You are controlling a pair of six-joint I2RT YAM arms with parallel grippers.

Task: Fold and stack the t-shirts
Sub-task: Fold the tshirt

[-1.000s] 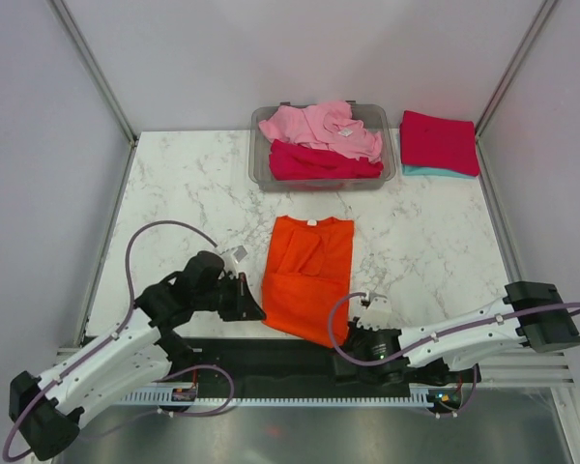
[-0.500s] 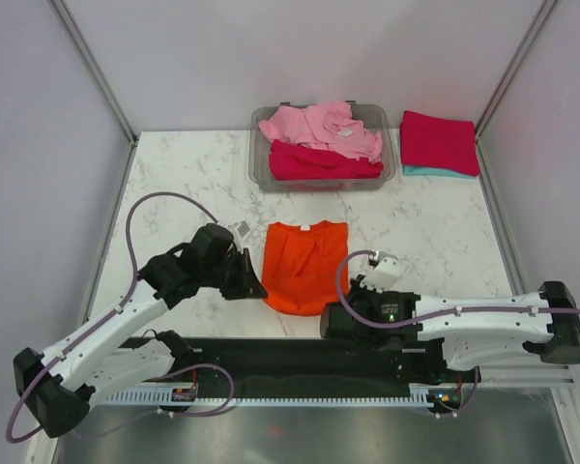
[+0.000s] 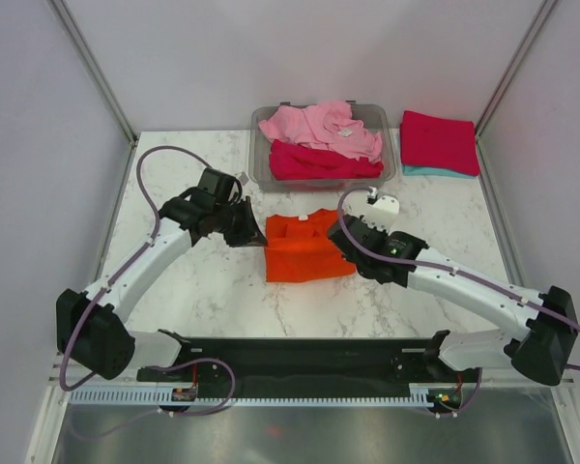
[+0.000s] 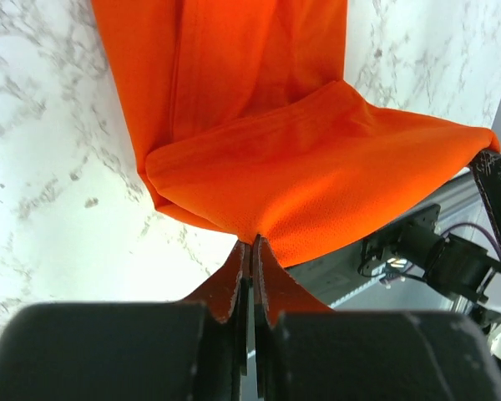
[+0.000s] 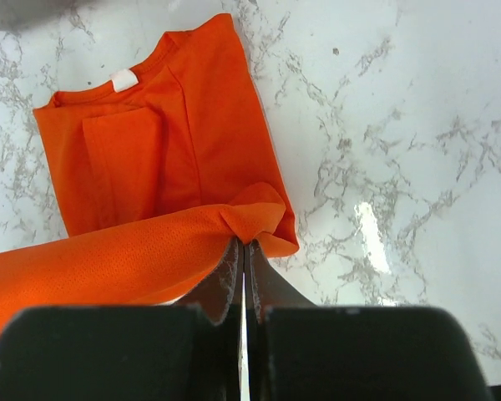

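1 white neck label (image 5: 124, 80), illegible, on orange t-shirt (image 5: 192, 159)

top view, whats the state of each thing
orange shirt: half folded, near corners lifted
left tool: shut on orange shirt
right tool: shut on orange shirt
bin: holds two shirts
pink shirt: crumpled
magenta shirt: crumpled, partly under pink shirt
stack: folded

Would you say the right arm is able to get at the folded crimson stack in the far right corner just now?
Probably not yet: the right gripper is shut on the orange t-shirt. Once it lets go, the marble table between it and the folded crimson stack looks free.
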